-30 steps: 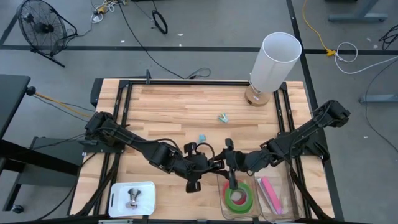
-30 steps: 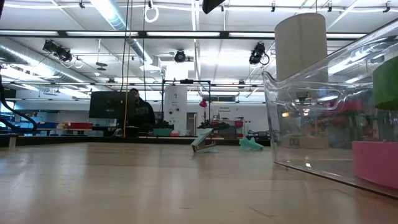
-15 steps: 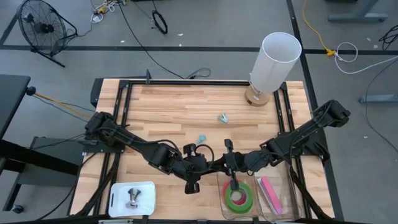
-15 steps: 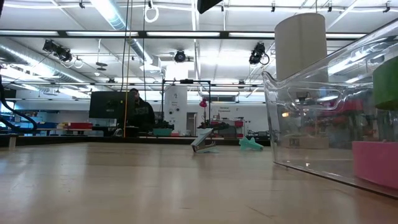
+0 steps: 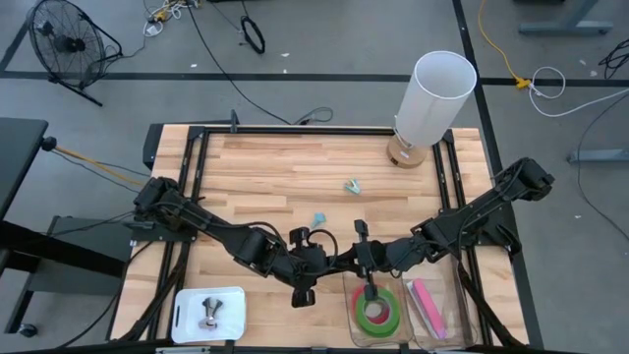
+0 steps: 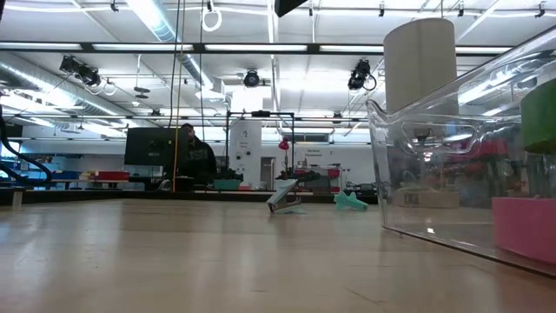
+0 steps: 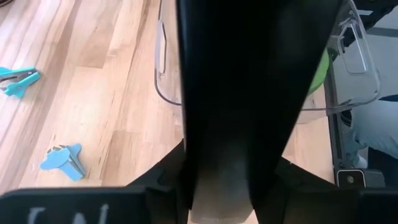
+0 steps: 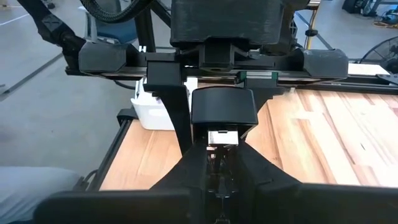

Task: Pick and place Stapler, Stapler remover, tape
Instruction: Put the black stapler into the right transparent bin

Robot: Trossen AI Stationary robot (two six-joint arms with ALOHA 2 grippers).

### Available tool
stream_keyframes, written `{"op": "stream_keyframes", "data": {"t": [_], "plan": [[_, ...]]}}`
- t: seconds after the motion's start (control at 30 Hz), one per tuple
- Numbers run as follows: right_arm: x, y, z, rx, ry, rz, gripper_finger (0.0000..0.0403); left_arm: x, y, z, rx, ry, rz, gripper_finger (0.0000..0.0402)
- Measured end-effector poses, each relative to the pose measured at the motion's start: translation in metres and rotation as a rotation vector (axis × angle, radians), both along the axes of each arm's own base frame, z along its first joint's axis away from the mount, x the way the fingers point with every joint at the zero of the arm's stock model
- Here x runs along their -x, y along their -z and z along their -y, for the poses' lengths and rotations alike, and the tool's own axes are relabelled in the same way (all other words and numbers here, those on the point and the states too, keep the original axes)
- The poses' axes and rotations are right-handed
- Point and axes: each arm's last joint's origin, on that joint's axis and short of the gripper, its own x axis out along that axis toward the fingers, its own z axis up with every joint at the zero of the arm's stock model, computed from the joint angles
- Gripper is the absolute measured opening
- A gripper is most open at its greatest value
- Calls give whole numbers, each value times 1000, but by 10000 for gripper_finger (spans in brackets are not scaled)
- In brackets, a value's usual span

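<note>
1. High view: left gripper [image 5: 302, 291] sits at the near-middle of the table [image 5: 265, 167], just beside the clear bin [image 5: 352, 332]. Can't tell its grip state from here.
2. High view: right gripper [image 5: 370, 291] is over that bin, jaws closed on the black stapler. The tape rolls [image 5: 389, 313] lie flat inside the bin, green on top, a red-pink edge showing under it.
3. High view: two small teal pieces [image 5: 352, 185] [image 5: 318, 218] lie apart mid-table. White cylinder [image 5: 432, 93] at the far right. White tray [image 5: 192, 305] at the near left corner.
4. Low view: bin wall fills the right side, green tape at the frame edge [image 6: 540, 113], a pink block [image 6: 524, 228] lower down. Teal pieces further back on the table. No gripper tips visible. A person [image 6: 195, 161] is in the room behind.
5. Left wrist view: a dark block [image 7: 249, 93] covers the middle, so the left grip state can't be told. Bin rim and a bit of green tape [image 7: 321, 62] behind it, teal pieces off to the side.
6. Right wrist view: right gripper has its fingers [image 8: 198, 168] shut on the black stapler. It faces the left arm's gripper head-on, tray behind.
</note>
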Motion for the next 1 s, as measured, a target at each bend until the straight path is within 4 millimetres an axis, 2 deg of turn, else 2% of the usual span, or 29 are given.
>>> {"op": "stream_keyframes", "data": {"t": [0.13, 0.37, 0.6, 0.73, 1.0], "plan": [[1, 0, 0, 10, 8, -4, 38, 0, 0, 0, -1, 0, -1, 129], [4, 1, 1, 15, 6, -33, 38, 0, 0, 0, 1, -3, 0, 187], [12, -1, -2, 14, 12, -50, 38, 1, 0, 0, 2, 1, -4, 196], [25, -4, -5, 10, 6, -98, 38, 3, 1, 4, -2, 14, -14, 196], [81, -21, -9, -96, -14, -218, 38, 13, 5, 10, -32, 43, -89, 197]]}}
